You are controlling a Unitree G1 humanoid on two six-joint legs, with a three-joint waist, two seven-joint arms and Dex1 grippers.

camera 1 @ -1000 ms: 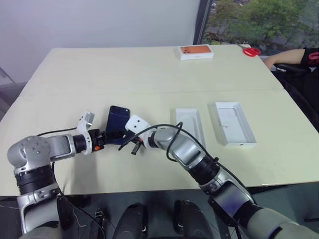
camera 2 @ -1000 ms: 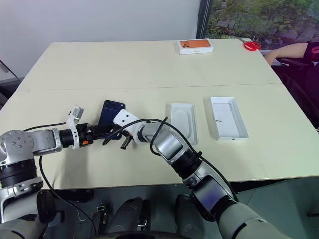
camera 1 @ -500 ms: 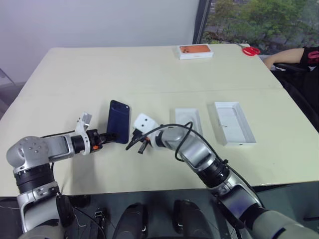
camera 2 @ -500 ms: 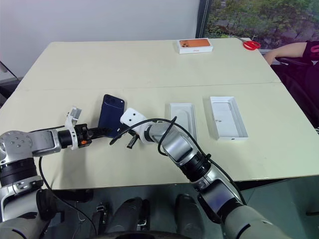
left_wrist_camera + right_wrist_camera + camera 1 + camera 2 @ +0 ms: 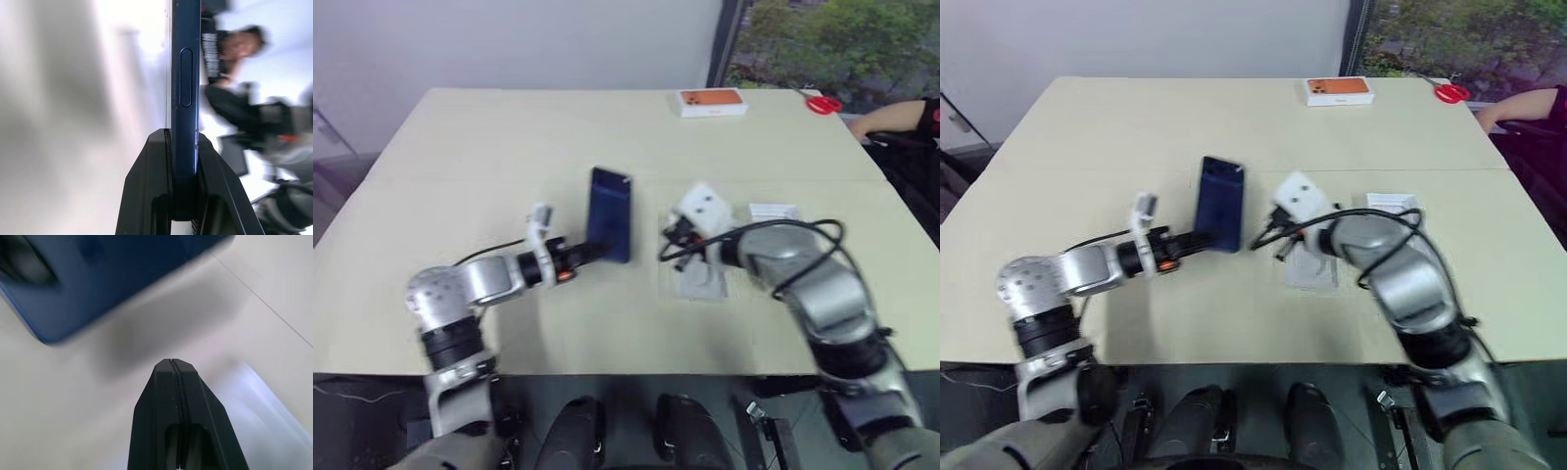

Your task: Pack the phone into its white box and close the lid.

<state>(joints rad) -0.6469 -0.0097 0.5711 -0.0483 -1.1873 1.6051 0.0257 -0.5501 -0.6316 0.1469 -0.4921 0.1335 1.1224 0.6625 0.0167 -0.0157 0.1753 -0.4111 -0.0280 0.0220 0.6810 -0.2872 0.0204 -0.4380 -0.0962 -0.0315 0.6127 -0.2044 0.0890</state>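
Observation:
The dark blue phone (image 5: 609, 213) stands on edge above the table, and my left gripper (image 5: 595, 253) is shut on its lower end. The left wrist view looks along the phone's thin side (image 5: 186, 73), clamped between both fingers. My right gripper (image 5: 669, 247) is shut and empty, just right of the phone, over a flat white insert (image 5: 701, 279). In the right wrist view its closed fingertips (image 5: 172, 363) point near the phone's blue back (image 5: 122, 274). A shallow white cardboard piece (image 5: 771, 211) shows behind the right arm. I cannot tell whether it is the white box or the lid.
An orange-topped white box (image 5: 713, 101) and red scissors (image 5: 822, 103) lie at the table's far edge. A person's arm (image 5: 891, 117) rests at the far right corner. The table's near edge runs just below both arms.
My left gripper closed on the phone and carried it to the right and up, standing on edge. My right gripper left the phone and swung right over the insert. The camera view also shifted.

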